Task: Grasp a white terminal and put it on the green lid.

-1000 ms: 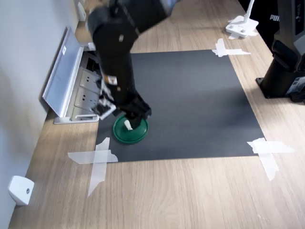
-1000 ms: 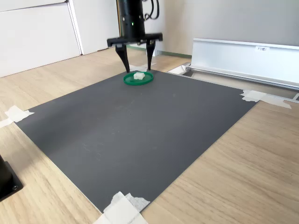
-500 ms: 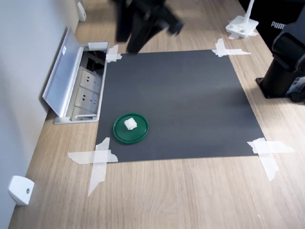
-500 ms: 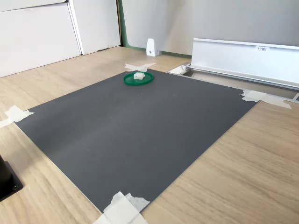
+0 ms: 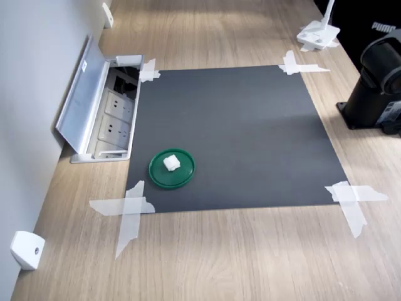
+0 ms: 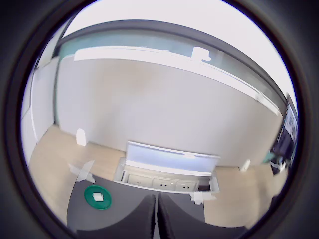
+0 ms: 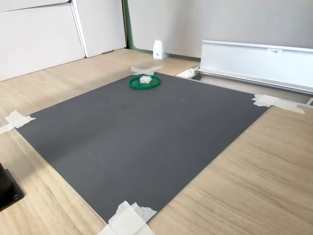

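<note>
White terminal (image 5: 170,163) sits on the green lid (image 5: 183,178), near the disc's middle, and nothing touches it in either exterior view. Taking the first exterior view from its left: a white wedge bracket (image 5: 26,249) stands on the wood well left of the lid, then the open socket box (image 5: 100,113) up from the lid, then a cross of tape (image 5: 128,207) just below-left of the lid pinning the dark mat (image 5: 250,138). The lid lies near that mat's corner, and well to its right stands the arm's black base (image 5: 374,88).

Judged from how things lie, the placing looks done. What could still go wrong is small: the block is light and loose, so a knock to the table or a low pass of the arm over the lid could tip it across the raised rim onto the mat.

The gripper (image 6: 156,219) appears only in the wrist view, as two dark fingers meeting along a thin seam with nothing between them, so it reads as closed and empty. It is well away from the lid, which shows there as a small green disc (image 6: 97,197) with a white speck on it. Neither exterior view shows the gripper at all. The second exterior view shows the rim of the lid (image 7: 145,85) and the terminal (image 7: 145,79) standing proud above it, which the first exterior view's steep angle flattens.
</note>
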